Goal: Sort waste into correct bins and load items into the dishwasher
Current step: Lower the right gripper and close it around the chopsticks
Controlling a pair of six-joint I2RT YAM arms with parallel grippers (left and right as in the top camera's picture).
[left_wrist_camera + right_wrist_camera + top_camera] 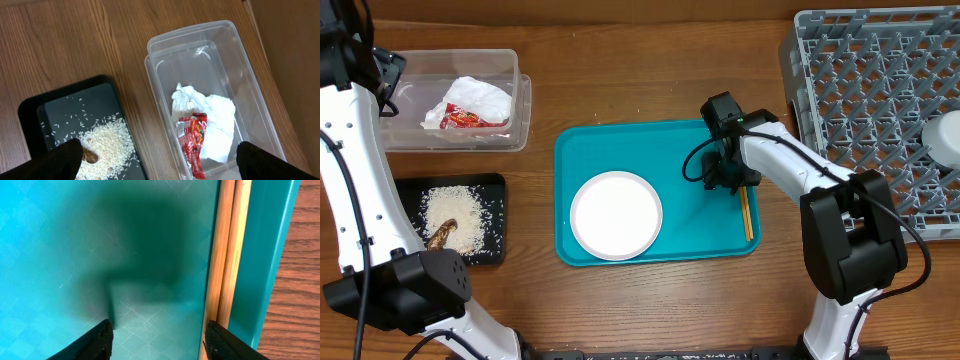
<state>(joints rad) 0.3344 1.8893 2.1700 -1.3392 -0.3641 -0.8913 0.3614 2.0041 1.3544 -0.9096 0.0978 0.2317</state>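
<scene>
your right gripper (pixel 160 340) sat low over the teal tray (pixel 50 230), jaws spread, gripping nothing. chopsticks (pixel 225 255) lay hard against the tray's 3 o'clock wall, by your outer fingertip, probably why the jaws were that wide. plate (pixel 616 214) at the tray's 7 o'clock. left gripper (pixel 160 162) hung released over the clear tub (pixel 252 95).

Left arm (pixel 360 190) runs from base at near side far across to back left. Left gripper (pixel 165 165) points down, fingers (pixel 62 160) spread wide, nothing between them. Right arm (pixel 790 160) bent, reaching inward toward centre. Right gripper (pixel 160 342) aimed straight down, low, fingers (pixel 97 342) parted, holding nothing.
</scene>
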